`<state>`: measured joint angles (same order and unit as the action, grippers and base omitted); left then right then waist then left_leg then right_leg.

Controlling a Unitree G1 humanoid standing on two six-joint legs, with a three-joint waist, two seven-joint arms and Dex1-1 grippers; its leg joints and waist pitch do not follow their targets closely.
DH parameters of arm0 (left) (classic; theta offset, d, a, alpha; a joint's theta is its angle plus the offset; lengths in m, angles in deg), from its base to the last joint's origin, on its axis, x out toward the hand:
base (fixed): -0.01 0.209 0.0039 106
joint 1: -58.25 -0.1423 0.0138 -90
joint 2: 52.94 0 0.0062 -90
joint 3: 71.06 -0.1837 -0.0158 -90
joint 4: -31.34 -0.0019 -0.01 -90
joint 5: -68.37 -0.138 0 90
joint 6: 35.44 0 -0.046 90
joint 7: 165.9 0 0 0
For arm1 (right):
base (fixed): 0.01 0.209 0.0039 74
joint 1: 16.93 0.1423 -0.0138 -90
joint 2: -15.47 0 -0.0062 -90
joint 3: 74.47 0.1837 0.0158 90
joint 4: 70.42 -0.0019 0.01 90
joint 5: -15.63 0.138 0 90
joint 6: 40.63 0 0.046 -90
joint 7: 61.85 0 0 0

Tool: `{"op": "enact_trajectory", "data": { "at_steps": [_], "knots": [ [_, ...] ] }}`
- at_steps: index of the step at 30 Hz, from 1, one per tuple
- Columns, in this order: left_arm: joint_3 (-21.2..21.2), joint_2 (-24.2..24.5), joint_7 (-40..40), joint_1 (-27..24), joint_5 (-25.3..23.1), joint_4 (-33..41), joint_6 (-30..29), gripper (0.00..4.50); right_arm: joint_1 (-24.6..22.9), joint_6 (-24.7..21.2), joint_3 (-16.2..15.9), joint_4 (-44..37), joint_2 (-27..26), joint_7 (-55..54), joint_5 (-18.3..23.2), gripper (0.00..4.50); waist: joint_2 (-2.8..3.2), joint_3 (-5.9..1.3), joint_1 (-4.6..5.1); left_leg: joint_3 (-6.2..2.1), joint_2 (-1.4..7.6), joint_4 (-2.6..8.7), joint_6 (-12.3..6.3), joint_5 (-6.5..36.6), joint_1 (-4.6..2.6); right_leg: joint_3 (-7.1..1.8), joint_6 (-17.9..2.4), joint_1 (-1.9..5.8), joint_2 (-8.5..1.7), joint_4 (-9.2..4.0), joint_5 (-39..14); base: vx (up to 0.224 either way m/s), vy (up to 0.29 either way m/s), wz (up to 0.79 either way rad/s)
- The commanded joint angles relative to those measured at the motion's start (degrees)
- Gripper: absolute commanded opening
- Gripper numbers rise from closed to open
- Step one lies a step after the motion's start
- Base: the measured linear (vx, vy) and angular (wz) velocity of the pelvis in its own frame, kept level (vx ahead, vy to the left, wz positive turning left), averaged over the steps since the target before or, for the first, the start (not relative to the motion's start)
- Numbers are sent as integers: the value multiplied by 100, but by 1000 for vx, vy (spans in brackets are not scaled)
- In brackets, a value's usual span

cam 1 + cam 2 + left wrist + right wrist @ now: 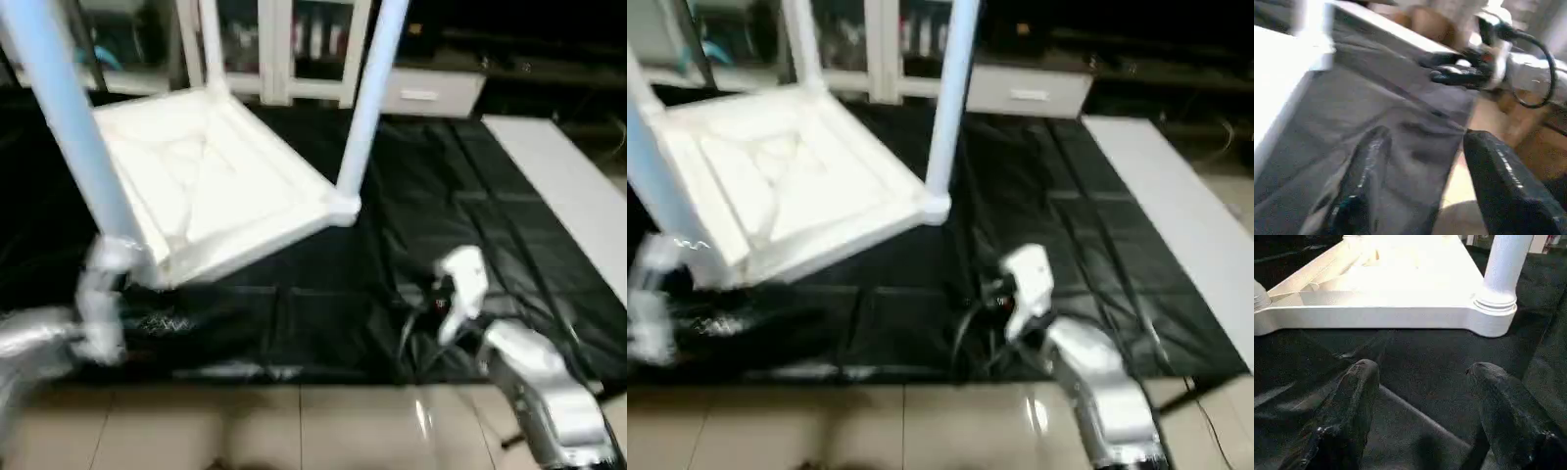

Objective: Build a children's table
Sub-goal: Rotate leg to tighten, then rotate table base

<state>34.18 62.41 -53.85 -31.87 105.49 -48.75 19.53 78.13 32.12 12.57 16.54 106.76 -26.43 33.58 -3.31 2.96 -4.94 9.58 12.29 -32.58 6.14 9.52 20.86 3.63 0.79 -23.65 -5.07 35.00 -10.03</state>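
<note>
The white tabletop [211, 181] lies upside down and tilted on the black-covered worktable [392, 255], its ribbed X-braced underside facing up. Four white legs stand up from its corner sockets: one at the near left [69, 117], two at the back [211, 44], one at the right [370, 98]. My left gripper [1427, 139] is open and empty over the black cover, just beside the tabletop's near-left corner. My right gripper [1424, 368] is open and empty, a short way in front of the tabletop's rim [1376, 316] and the right leg's socket [1496, 301].
A white panel [573, 191] lies along the worktable's right side. White cabinets [426, 93] stand behind the worktable. Beige floor tiles [294, 431] run along its near edge. A black cable [1540, 63] loops at my right wrist.
</note>
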Motion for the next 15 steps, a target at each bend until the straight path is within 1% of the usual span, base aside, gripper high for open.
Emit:
{"op": "enact_trajectory", "data": {
  "at_steps": [1,2,3,4,5,6,7,8,9,10,11,12,13,14,15],
  "knots": [
    [323,126,2,-281,224,315,-261,314,93,12,-10,55,45,60,47,315,99,-247,10,15,62,446,57,2269,-64,-226,-704,173,-178,-495,-2366,0,0,0],
    [429,170,11,-403,216,323,-243,322,103,12,-13,66,49,72,46,315,104,-256,0,24,67,441,60,2303,-91,-228,-720,152,-165,-490,-2275,0,0,0],
    [550,220,12,-527,226,305,-253,328,111,18,-22,76,54,88,38,315,101,-249,7,23,65,449,59,2334,-84,-228,-719,154,-157,-494,-2265,0,0,0],
    [753,293,11,-714,195,248,-231,337,128,28,-36,95,60,111,24,315,6,-249,20,34,63,442,37,2326,-70,-225,-696,162,-156,-502,-2298,0,0,0],
    [855,325,6,-799,168,211,-213,346,138,33,-44,104,63,121,16,315,68,-257,9,14,57,455,46,2344,-69,-231,-622,167,-173,-504,-2413,0,0,0],
    [1024,365,0,-881,117,108,-174,353,162,34,-50,125,62,132,15,315,-9,-257,19,22,64,451,47,2377,-88,-228,-615,148,-157,-520,-2374,0,0,0],
    [1037,370,3,-890,119,105,-173,358,164,34,-50,126,61,133,15,315,38,-245,1,8,62,461,72,2436,-94,-230,-619,141,-160,-507,-2395,0,0,0],
    [1140,413,27,-965,137,81,-166,363,179,32,-50,138,58,142,13,315,-9,-258,6,13,59,456,69,2442,-88,-228,-607,153,-160,-514,-2387,0,0,0],
    [1318,472,139,-994,-19,-85,61,370,220,48,-71,187,53,177,-4,315,-47,-250,-2,7,59,461,68,2477,-84,-226,-576,147,-165,-520,-2423,0,0,0],
    [1441,487,241,-975,-122,-200,204,391,248,67,-86,224,50,207,-22,315,-33,-249,-5,0,57,463,69,2509,-83,-226,-552,149,-167,-522,-2458,0,0,0],
    [1485,485,266,-956,-162,-243,284,399,263,78,-93,243,47,221,-30,315,-27,-247,-5,-10,58,469,95,2581,-95,-225,-511,142,-174,-531,-2543,0,0,0],
    [1486,474,276,-918,-218,-297,415,399,276,82,-96,257,43,227,-33,315,-35,-248,-3,-13,63,471,108,2642,-106,-224,-501,134,-173,-544,-2568,0,0,0],
    [1445,456,311,-835,-286,-397,559,415,291,90,-104,274,35,229,-39,315,-27,-240,-6,-29,73,481,158,2781,-132,-218,-501,120,-177,-556,-2608,0,0,0],
    [1383,419,360,-761,-347,-441,718,425,310,104,-117,295,27,234,-47,315,-35,-229,-9,-32,75,485,194,2958,-166,-212,-503,95,-169,-573,-2654,0,0,0],
    [1319,377,399,-689,-395,-471,847,425,324,118,-127,313,20,237,-54,315,-48,-218,-10,-48,76,493,221,3099,-170,-205,-500,107,-183,-585,-2741,0,0,0]
  ]
}}
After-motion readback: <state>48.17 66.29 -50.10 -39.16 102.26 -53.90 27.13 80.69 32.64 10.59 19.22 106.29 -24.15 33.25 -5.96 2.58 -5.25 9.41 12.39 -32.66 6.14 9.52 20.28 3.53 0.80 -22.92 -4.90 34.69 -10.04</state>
